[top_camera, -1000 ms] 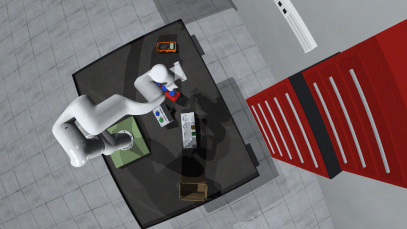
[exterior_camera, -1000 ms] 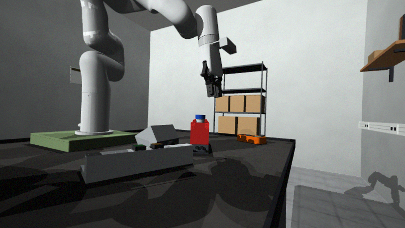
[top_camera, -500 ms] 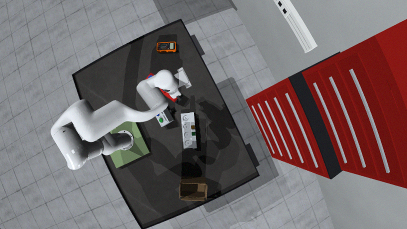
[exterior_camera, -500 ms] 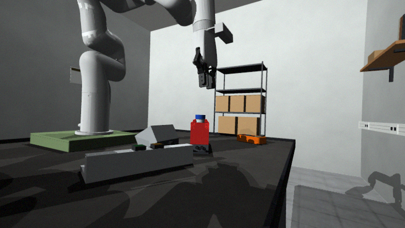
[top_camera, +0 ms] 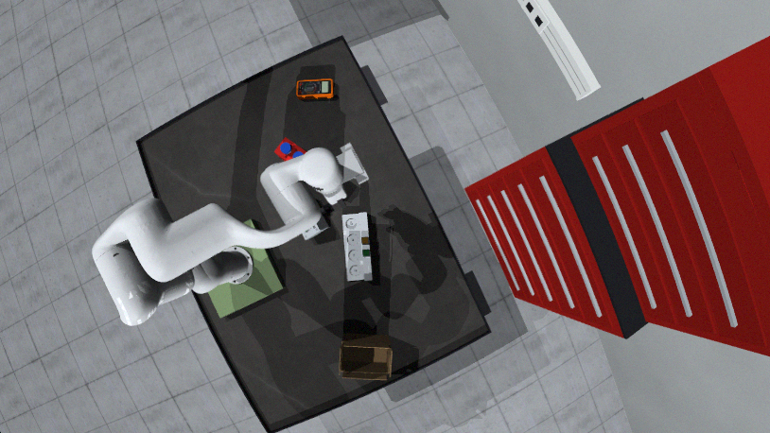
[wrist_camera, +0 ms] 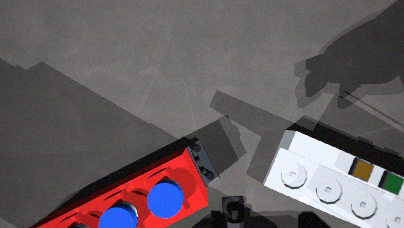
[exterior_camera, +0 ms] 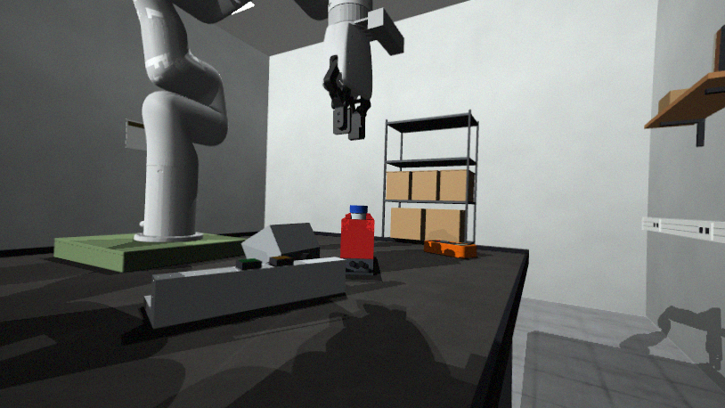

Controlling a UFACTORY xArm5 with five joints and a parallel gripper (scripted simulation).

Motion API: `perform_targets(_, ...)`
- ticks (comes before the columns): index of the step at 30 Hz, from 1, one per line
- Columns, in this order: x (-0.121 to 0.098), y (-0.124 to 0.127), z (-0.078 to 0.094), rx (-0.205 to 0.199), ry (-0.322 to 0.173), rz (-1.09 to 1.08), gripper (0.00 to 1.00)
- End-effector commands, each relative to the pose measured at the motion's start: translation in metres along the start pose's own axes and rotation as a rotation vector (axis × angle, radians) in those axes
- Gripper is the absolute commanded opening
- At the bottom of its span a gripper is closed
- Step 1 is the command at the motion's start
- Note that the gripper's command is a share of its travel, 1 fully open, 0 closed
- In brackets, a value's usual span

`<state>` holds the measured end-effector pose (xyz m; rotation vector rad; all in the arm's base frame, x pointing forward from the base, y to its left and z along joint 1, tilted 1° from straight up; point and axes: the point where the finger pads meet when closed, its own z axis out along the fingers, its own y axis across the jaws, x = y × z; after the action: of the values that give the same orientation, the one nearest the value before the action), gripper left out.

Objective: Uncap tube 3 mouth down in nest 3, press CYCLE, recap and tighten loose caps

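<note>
High in the upper middle of the exterior view: gripper (exterior_camera: pixel 349 124), fingers partly parted, nothing between them, well above the table (exterior_camera: pixel 456 314).
Centre of that view: red decapping station (exterior_camera: pixel 357 238), one blue cap (exterior_camera: pixel 358 208) visible on top.
Lower left of the wrist view: same station (wrist_camera: pixel 187 172), one blue cap fully showing.
Lower right: white cap tray (wrist_camera: pixel 300 150), nests bare, amber lamp (wrist_camera: pixel 362 170) and green lamp (wrist_camera: pixel 393 183) unlit.

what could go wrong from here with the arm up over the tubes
1. The gripper hangs high above the red decapping station with its fingers half open and holding nothing; the blue caps sit close together, so a descent could land on the wrong one.
2. The arm hides the key housing from the top view.
</note>
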<state>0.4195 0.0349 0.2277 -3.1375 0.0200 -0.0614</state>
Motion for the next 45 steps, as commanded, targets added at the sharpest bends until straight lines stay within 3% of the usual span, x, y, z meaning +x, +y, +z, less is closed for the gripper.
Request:
perform_targets(1,-0.004,0.011,-0.009,-0.001,-0.005,-0.003,0.46)
perform_targets(14,-0.045,0.015,0.08,0.0,-0.006,-0.198,0.46)
perform_targets(45,-0.046,0.015,0.081,0.005,-0.01,-0.648,0.46)
